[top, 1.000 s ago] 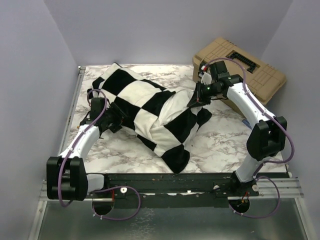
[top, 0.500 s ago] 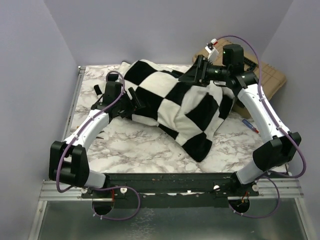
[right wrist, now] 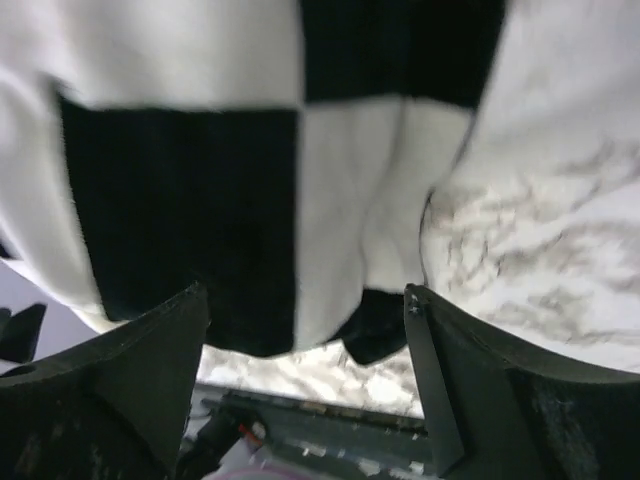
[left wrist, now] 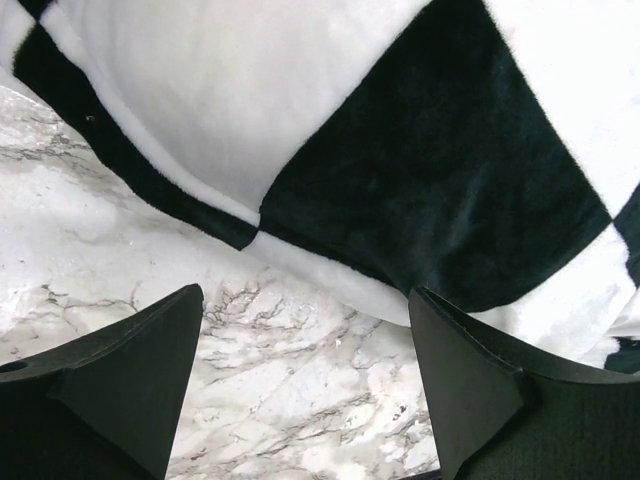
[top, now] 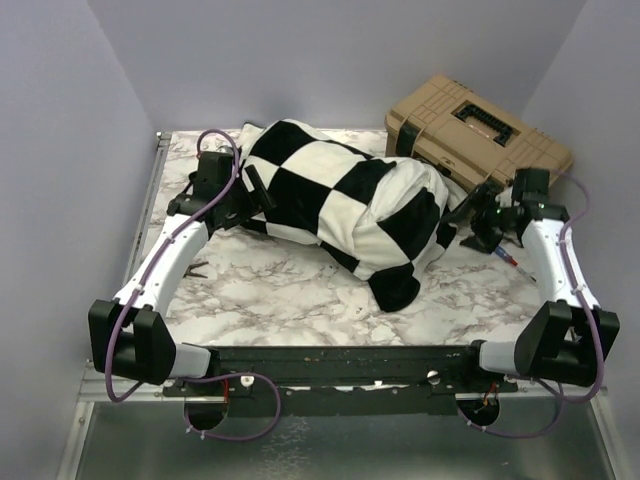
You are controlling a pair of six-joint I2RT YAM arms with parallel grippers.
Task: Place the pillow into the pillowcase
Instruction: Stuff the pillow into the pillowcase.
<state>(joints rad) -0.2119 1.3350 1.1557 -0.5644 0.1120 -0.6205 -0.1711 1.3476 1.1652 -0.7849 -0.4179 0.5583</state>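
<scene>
Left jaws spread wide and empty at the 9 o'clock edge of the pillowcase (top: 340, 200), puffed full across mid bench (top: 270, 295), pillow hidden inside, bare marble at 6 o'clock, tan case (top: 480, 135) at 1 o'clock, right jaws wide, empty, just off its 3 o'clock end.
</scene>
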